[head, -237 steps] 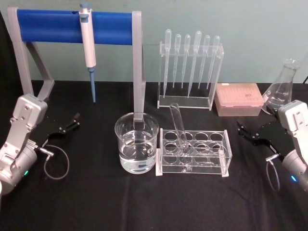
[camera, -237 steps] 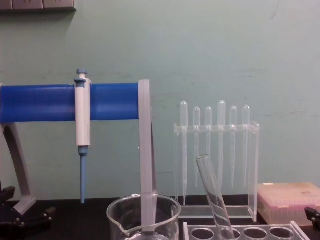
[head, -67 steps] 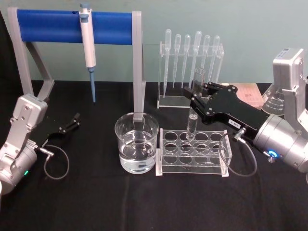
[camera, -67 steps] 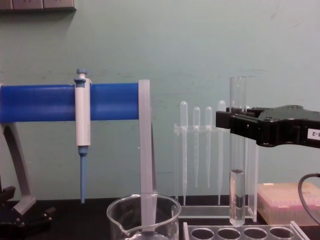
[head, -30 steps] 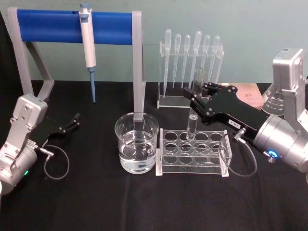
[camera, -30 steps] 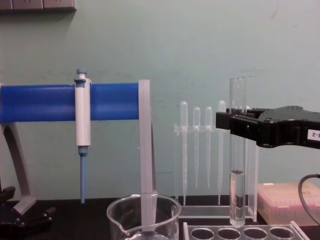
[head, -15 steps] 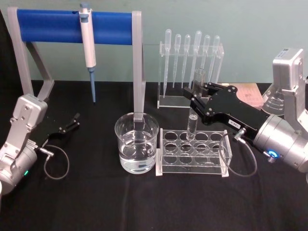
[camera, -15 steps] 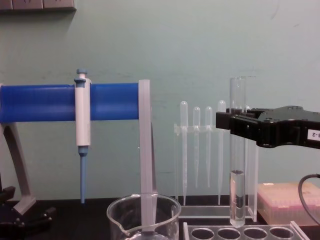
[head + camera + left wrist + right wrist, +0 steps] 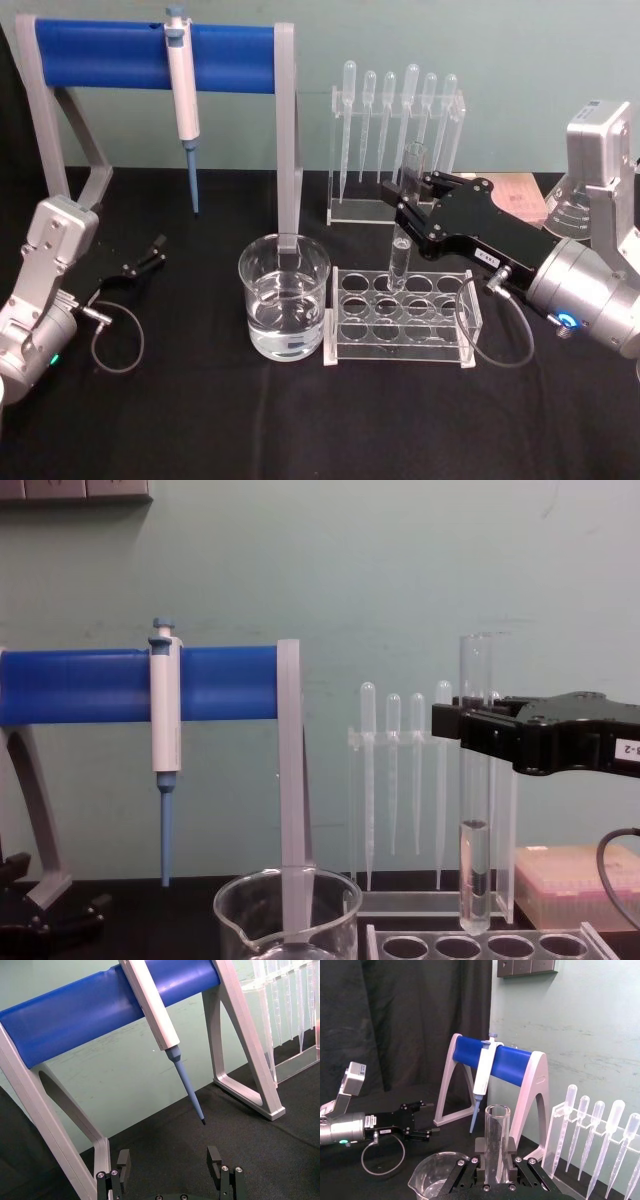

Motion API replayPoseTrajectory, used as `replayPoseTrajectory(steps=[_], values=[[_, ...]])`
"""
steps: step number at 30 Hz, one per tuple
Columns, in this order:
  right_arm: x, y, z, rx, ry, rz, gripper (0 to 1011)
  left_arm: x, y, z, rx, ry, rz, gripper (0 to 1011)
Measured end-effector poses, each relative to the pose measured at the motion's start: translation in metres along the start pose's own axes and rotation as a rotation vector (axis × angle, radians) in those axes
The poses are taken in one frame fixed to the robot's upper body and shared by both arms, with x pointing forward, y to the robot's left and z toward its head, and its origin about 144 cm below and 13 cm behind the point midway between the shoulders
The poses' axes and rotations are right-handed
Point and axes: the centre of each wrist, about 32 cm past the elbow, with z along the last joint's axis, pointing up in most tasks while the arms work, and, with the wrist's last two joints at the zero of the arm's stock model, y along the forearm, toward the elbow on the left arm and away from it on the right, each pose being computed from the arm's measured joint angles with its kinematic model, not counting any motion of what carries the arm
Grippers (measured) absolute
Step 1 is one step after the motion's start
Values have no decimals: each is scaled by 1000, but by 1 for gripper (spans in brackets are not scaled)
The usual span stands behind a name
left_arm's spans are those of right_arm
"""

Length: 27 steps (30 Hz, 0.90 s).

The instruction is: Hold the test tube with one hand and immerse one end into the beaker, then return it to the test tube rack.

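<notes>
**Right claw (image 9: 410,196) grips the test tube (image 9: 398,258) upright over the rack (image 9: 398,343)**

The right claw reaches in from the right, and its two black fingers are pinched on the glass from either side, a little below the open rim. In the right wrist view the tube (image 9: 497,1130) rises straight out from between the fingers (image 9: 479,1147).

The tube stands upright. Its rim is above the claw and its round bottom hangs well below it. In the chest view the lower part of the tube (image 9: 475,870) looks filled with clear liquid. The bottom sits just over the top plate of the rack (image 9: 480,946), and I cannot tell whether they touch. From the head camera the bottom is over the back row of holes, though which hole is not clear.

The beaker (image 9: 252,292) stands below the claw and to its left, just beside the left end of the rack, with water in it.

Right behind the claw is a clear stand of pipettes (image 9: 395,120). A pink box (image 9: 580,882) sits lower, on the claw's wrist side. Higher up and farther left, past the beaker, a white pipettor (image 9: 182,90) hangs from a blue bar (image 9: 100,52).

The left claw (image 9: 158,247) rests low at the far left, well apart from the right claw. Its fingers (image 9: 123,1161) are spread wide.
</notes>
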Motion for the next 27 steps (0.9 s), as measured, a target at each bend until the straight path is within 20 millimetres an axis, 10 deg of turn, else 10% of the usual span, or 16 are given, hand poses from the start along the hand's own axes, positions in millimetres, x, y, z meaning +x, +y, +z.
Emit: replayPoseTrajectory(steps=[27], values=[[0,0,0,0,0,0,227,0,0,0,0,0,0,1000]])
